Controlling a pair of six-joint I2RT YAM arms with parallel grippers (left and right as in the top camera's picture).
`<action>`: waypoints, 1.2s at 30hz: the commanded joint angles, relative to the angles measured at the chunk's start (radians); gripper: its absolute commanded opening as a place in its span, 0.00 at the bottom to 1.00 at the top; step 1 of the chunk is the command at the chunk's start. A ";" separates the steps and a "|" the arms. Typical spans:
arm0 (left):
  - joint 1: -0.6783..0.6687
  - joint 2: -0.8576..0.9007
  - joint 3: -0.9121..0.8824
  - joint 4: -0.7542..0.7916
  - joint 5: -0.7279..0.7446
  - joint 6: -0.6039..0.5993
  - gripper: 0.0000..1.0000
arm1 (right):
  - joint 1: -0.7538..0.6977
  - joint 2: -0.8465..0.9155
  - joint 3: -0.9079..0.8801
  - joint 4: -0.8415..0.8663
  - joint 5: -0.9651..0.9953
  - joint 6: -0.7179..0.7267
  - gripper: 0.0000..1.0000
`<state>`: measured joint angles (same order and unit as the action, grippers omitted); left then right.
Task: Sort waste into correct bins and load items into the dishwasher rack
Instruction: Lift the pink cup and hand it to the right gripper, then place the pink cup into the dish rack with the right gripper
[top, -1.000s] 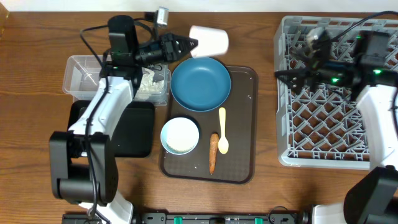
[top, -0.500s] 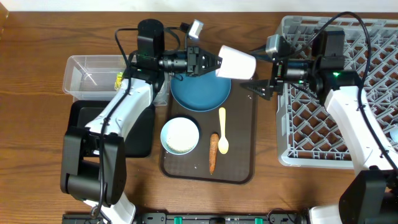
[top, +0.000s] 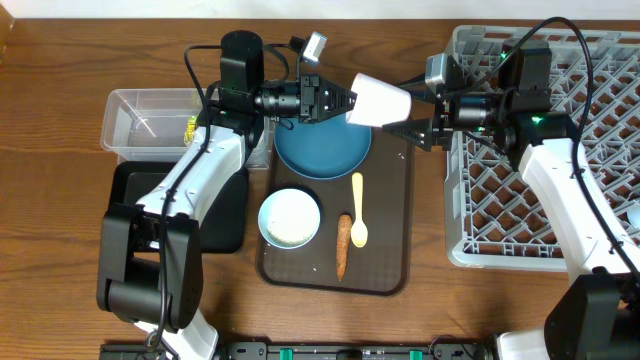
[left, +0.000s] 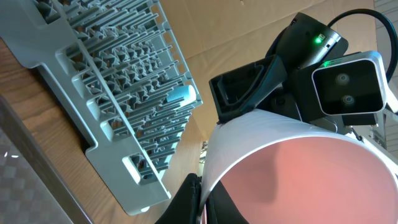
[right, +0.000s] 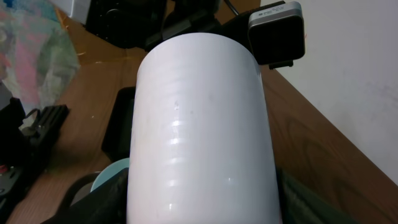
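The pink cup, white outside and pink inside, hangs on its side in the air above the far edge of the brown tray. My left gripper is shut on its rim, one finger inside and one outside. From the right, my right gripper has its fingers against both sides of the cup's base end. The cup fills the right wrist view. The grey dishwasher rack stands at the right. The dark blue plate lies just below the cup.
On the brown tray lie a white bowl, a yellow spoon and an orange carrot. At the left stand a clear tub holding a wrapper and a black tray. A light blue cup lies in the rack.
My left arm has carried the cup to the right over the tray. The right arm came left from the rack, and its fingers have closed in around the cup's base.
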<state>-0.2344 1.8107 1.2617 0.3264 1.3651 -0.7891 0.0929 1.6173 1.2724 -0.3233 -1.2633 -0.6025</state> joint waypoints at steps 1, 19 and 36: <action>0.002 0.002 0.013 0.009 0.016 -0.002 0.06 | 0.021 0.006 -0.003 -0.002 -0.035 0.003 0.60; 0.013 -0.003 0.012 -0.571 -0.465 0.467 0.39 | -0.041 -0.012 0.001 -0.038 0.439 0.435 0.37; 0.015 -0.299 0.012 -0.901 -1.112 0.689 0.40 | -0.323 -0.101 0.382 -0.631 1.080 0.502 0.17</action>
<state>-0.2207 1.5379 1.2667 -0.5720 0.3985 -0.1394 -0.1818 1.5330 1.6066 -0.9302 -0.3286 -0.1448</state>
